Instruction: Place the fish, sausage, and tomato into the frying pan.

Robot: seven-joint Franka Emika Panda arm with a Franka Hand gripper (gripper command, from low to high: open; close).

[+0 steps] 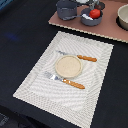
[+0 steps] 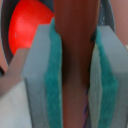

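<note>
Exterior view: the frying pan [image 1: 91, 18] sits on a brown board [image 1: 107, 29] at the far edge, the tomato [image 1: 94, 13] already in it. The gripper [image 1: 94, 4] hangs directly above the pan; its opening is not discernible here. The fish cannot be made out.

Wrist view: the jaws are narrowly parted, pads [image 2: 51, 80] pressed against the sausage [image 2: 75, 60], which stands lengthwise between them. The tomato lies just beyond the jaws.

Risk: released from here, the sausage could strike the tomato and roll over the shallow rim.

Surface: dark tabletop, woven placemat [image 1: 35, 82], tan plate [image 1: 67, 66], cutlery, dark pot [image 1: 66, 9].
</note>
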